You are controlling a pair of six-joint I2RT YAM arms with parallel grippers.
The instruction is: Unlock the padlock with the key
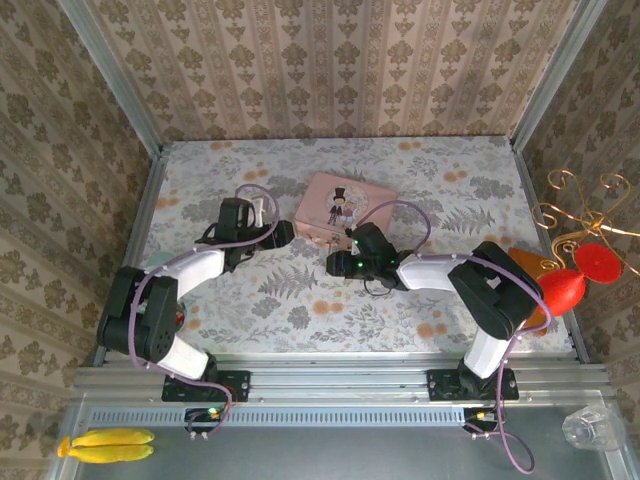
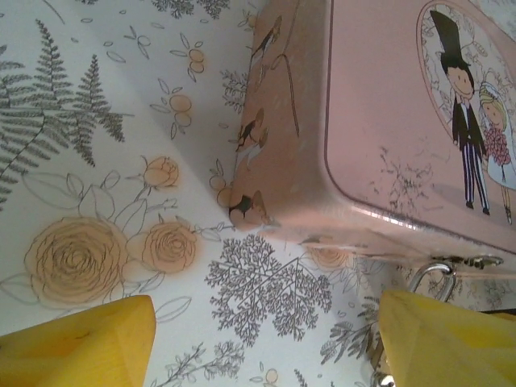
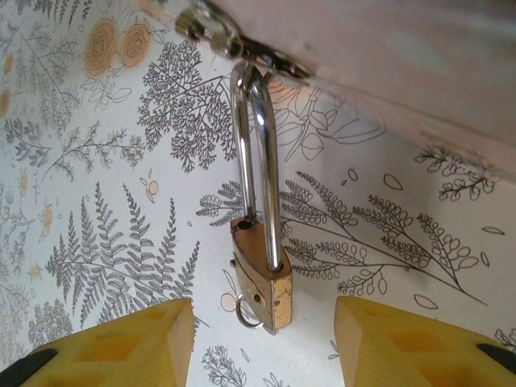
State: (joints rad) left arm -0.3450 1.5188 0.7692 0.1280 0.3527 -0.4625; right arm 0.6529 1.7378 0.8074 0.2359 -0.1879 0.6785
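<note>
1. Right wrist view showing the padlock hanging by its silvery shackle from the hasp of the pink tin, with the brass body lying low against the floral tabletop
2. Sitting straight ahead of the right gripper, centred between its yellow fingers and just beyond their tips, touching neither; pincer spread apart and gripping nothing
3. Running lengthwise from the hasp toward that gripper, with the long axis almost along the line of approach and the bottom end nearest the fingertips
4. Carrying a thin wire ring at that near end, possibly part of the key; cannot tell, no blade being visible
5. Left wrist view catching the left gripper also spread wide and holding nothing, hovering by the tin's corner with the shackle peeking just beside one finger
6. Judging the right arm nearer and better lined up with the lock
7. Finding no brand or legible lettering, just a cartoon bride and groom on the tin lid
</note>
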